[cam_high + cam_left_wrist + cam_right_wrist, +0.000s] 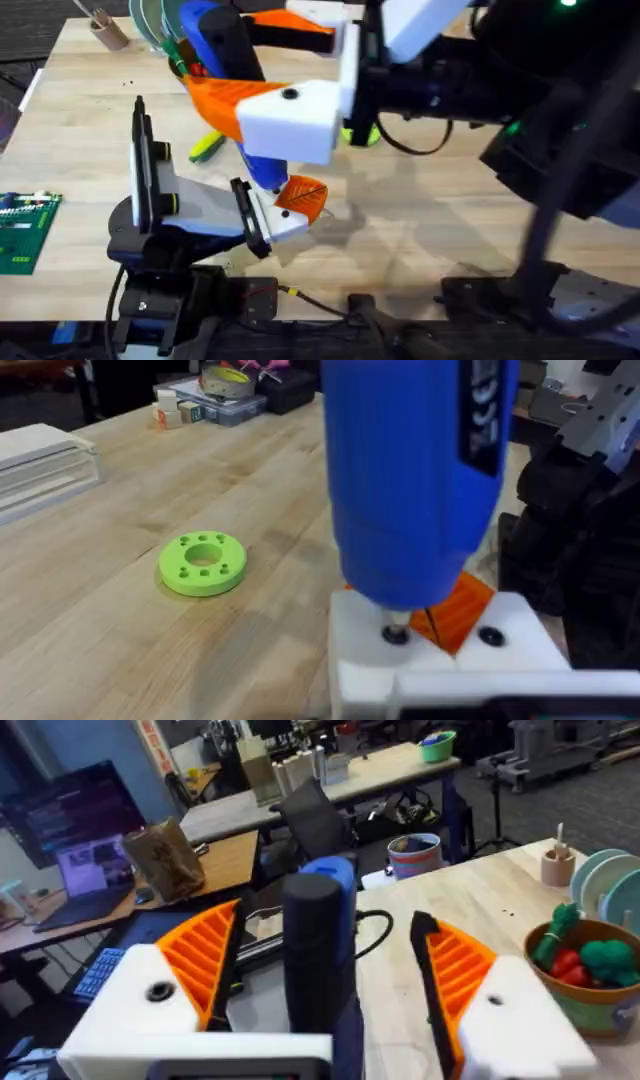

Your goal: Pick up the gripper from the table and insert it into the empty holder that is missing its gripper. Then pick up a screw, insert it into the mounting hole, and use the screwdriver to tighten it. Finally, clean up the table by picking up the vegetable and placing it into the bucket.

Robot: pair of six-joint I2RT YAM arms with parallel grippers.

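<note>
My right gripper (262, 108), white mounts with orange ribbed pads, is open around the blue screwdriver (225, 50), which stands upright. The screwdriver (415, 480) has its metal tip set on a screw head in the white holder (440, 660), which sits at my left gripper (275, 215). The orange gripper (462, 608) sits in that holder, right behind the tip, and appears as an orange wedge (302, 198) from overhead. On the table left of the screwdriver lies the yellow and green vegetable (205, 147). The bucket (415, 855), blue with a tan rim, stands at the far table edge.
A green disc (203, 563) lies flat on the wood beside the work spot. A bowl of toy vegetables (590, 970), plates and a small brown cup (108, 30) stand along the far edge. A green circuit board (25, 230) rests at the left edge.
</note>
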